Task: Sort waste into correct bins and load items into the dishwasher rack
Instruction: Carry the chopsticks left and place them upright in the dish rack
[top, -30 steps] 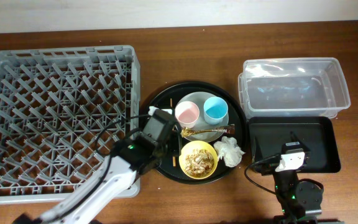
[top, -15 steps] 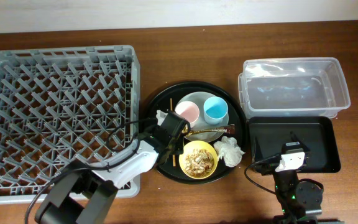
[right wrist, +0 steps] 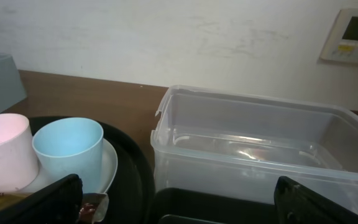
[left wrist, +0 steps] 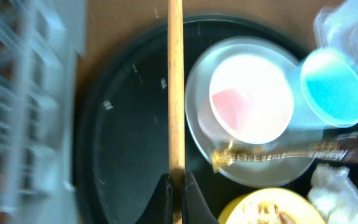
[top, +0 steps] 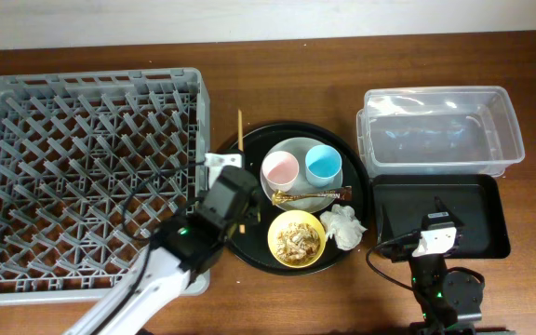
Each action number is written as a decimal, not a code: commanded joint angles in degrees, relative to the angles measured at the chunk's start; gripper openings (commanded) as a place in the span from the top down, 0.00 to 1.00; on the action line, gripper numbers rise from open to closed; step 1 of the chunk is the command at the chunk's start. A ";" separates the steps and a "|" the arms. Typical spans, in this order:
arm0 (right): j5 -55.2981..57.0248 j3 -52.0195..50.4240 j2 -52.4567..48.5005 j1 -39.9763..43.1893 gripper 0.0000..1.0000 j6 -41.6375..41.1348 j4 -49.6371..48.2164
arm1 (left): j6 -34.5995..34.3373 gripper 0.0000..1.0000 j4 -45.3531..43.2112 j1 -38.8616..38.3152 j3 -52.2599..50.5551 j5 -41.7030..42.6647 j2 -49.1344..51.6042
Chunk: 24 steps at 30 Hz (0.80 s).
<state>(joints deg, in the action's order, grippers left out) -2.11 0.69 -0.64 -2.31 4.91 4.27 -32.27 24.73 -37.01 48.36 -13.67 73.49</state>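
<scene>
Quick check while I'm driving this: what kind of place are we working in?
Probably an indoor lab or office bench staged for dish clearing: a wooden table against a plain white wall with a control panel on it, plus a grey dishwasher rack and a clear tub.

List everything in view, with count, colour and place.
dishwasher rack: 1, grey, left of table
round tray: 1, black, centre
plate: 1, pale grey-white, on round tray
pink cup: 1, pink, on plate
blue cup: 1, blue, on plate, beside pink cup
wrapper: 1, gold and brown, across plate's near edge
yellow bowl: 1, yellow, near side of round tray
food scraps: one heap, beige-brown, in yellow bowl
tissue: 1, white, round tray's right edge
clear tub: 1, clear, right rear
shallow tray: 1, black, in front of clear tub
chopstick: 1 seen, wooden, over round tray's left side
left end effector: shut on chopstick
right end effector: open, by shallow tray
</scene>
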 commanded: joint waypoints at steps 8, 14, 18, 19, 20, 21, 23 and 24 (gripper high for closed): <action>0.44 -0.37 0.33 -0.31 0.01 -0.04 0.11 | 10.14 0.99 12.22 16.46 0.15 -6.91 -2.43; 0.44 -0.37 0.33 -0.31 0.01 -0.04 0.11 | 16.13 0.38 10.03 16.48 0.17 -7.17 5.68; 0.44 -0.37 0.33 -0.31 0.01 -0.04 0.11 | 16.09 0.38 9.88 16.46 1.95 -7.10 4.26; 0.44 -0.37 0.33 -0.31 0.01 -0.04 0.11 | 16.06 0.38 10.88 16.46 3.21 -6.62 2.32; 0.44 -0.37 0.33 -0.31 0.01 -0.04 0.11 | 16.09 0.38 11.63 16.46 4.17 -5.29 0.35; 0.44 -0.37 0.33 -0.31 0.02 -0.04 0.11 | 16.06 0.40 12.02 16.46 5.46 -1.84 -3.85; 0.44 -0.37 0.33 -0.31 0.01 -0.04 0.11 | 11.96 0.58 12.11 16.46 5.60 3.96 -10.99; 0.44 -0.37 0.33 -0.31 0.01 -0.04 0.11 | 11.96 0.68 12.17 16.46 5.60 5.44 -11.67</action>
<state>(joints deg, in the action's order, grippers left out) -2.11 0.69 -0.64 -2.31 4.91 4.27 -17.80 36.71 -20.34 52.73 -14.79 65.91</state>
